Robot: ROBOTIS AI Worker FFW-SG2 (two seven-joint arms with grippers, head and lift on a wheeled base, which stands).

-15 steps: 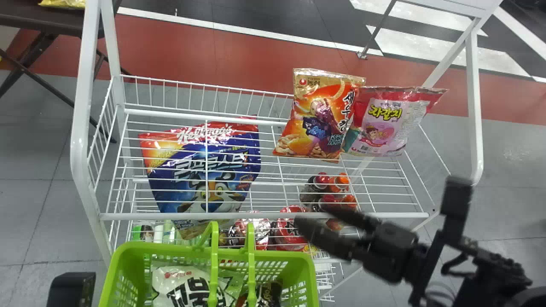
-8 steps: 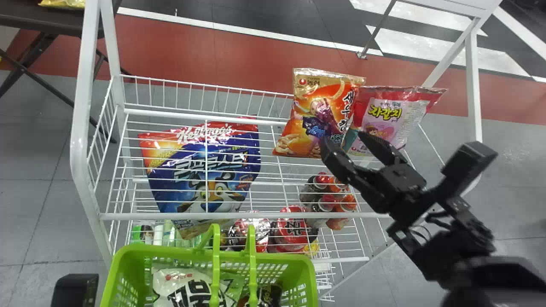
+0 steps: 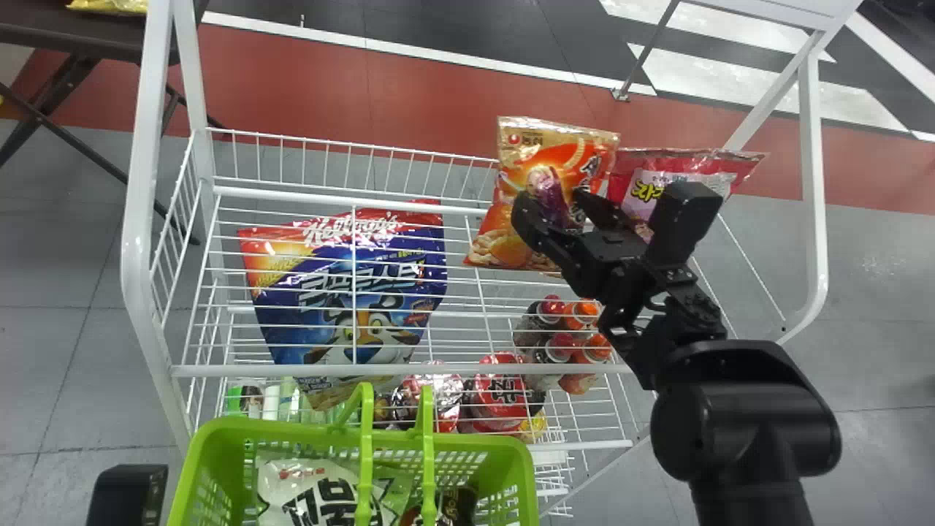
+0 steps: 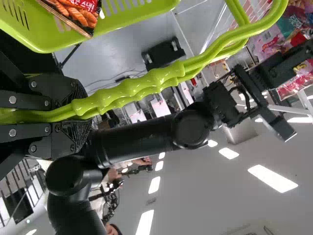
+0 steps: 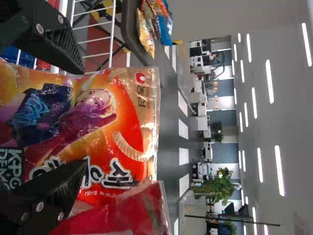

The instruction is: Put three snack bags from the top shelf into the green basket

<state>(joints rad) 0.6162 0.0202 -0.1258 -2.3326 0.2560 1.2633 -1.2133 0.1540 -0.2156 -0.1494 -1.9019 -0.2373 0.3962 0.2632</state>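
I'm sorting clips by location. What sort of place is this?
Probably a mock shop in a large indoor hall: snack bags on a wire rack, packets on a dark table, and rows of ceiling lights.

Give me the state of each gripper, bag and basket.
Right gripper: open, fingers spread at the orange snack bag.
Orange snack bag: upright on the top shelf.
Pink snack bag: upright beside it.
Cereal bag: below the top wires.
Green basket: holding bags.
Basket handles: raised.
Left gripper: closed on the handles.
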